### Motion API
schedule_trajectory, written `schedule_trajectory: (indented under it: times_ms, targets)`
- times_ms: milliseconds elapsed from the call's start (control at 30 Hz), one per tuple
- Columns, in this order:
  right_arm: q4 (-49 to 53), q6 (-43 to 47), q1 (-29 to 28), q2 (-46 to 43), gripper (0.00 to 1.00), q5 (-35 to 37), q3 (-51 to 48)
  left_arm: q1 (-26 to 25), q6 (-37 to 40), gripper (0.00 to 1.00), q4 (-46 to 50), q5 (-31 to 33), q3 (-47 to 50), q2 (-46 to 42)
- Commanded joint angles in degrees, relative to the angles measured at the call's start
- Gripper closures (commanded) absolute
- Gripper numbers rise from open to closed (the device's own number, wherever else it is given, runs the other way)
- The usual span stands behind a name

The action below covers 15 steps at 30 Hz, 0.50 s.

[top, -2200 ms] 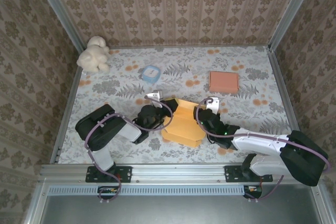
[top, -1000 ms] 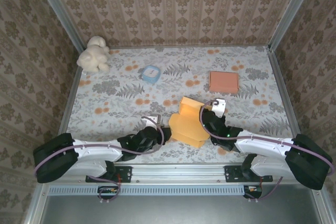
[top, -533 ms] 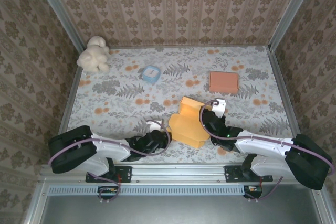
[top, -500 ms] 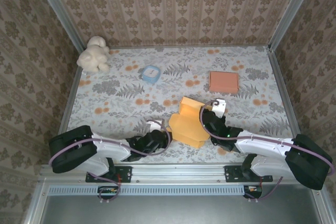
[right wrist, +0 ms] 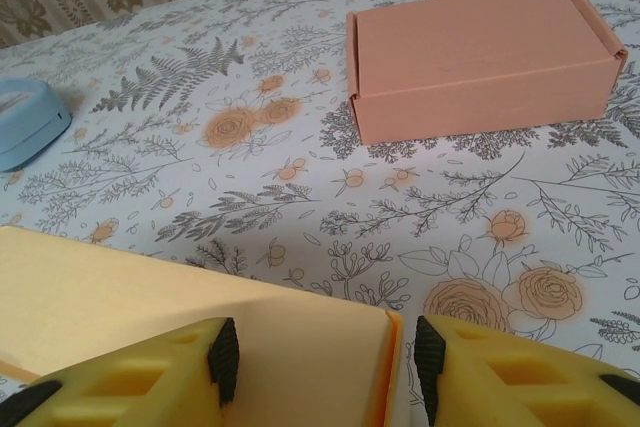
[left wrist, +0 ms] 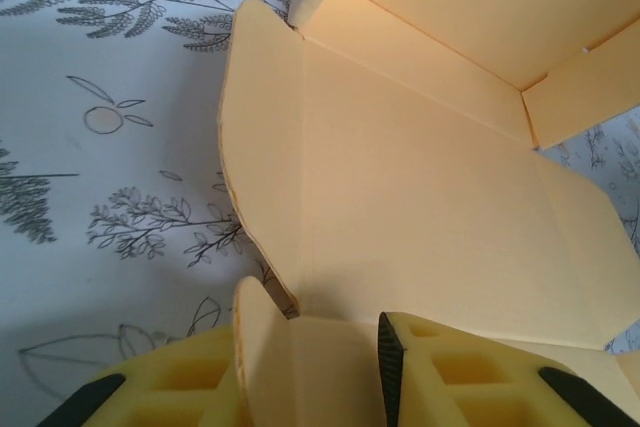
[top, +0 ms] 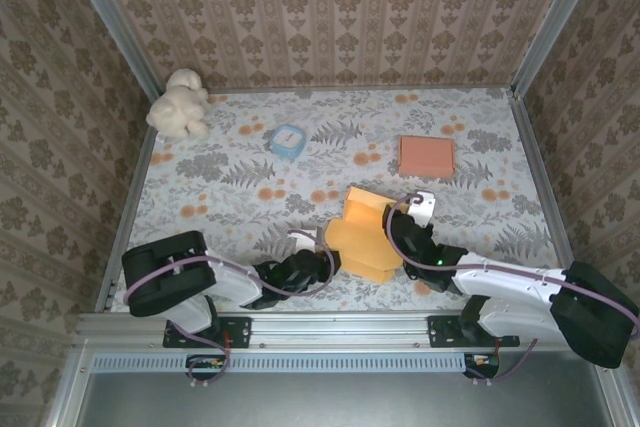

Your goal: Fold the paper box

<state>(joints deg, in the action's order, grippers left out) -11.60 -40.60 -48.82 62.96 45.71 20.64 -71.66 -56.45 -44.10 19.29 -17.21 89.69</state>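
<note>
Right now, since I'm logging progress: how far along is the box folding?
Done: the yellow box has walls partly raised. In hand: the left gripper straddles a small flap; the right gripper straddles a panel edge. Left: a side flap lies splayed, box open.

Floral-print surface [top: 230, 182]. Cream plush toy [top: 178, 102] sits far-left corner, small blue round thing [top: 287, 139] mid-back, closed pink box [top: 426, 156] back right, yellow paper box [top: 362, 242] front middle, flaps up.

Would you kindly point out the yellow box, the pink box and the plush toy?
yellow box [top: 362, 247], top view, centre panel
pink box [top: 426, 156], top view, lid centre
plush toy [top: 178, 104], top view, body
</note>
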Motion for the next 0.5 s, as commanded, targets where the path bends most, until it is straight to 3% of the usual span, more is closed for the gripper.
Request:
schedule_trajectory:
  times_ms: [0,200,333,467]
  targets:
    - [2.2,-0.6,-0.3,-1.0,0.47,0.2,-1.5,-0.5,-3.1,0.76,-8.1,-1.3,-0.6,3.7]
    - [1.9,0.7,-0.3,-2.9,0.45,-1.2,-2.0,0.2,-2.4,1.00,-8.1,-1.4,-1.2,4.4]
    - [3.3,3.6,-0.2,-6.7,0.40,-2.9,-1.3,0.9,-0.4,1.00,-4.2,-0.6,-0.8,1.1]
    - [8.7,9.0,0.3,-14.0,0.36,-6.2,1.6,2.0,5.5,1.00,8.9,1.2,-2.3,-6.9]
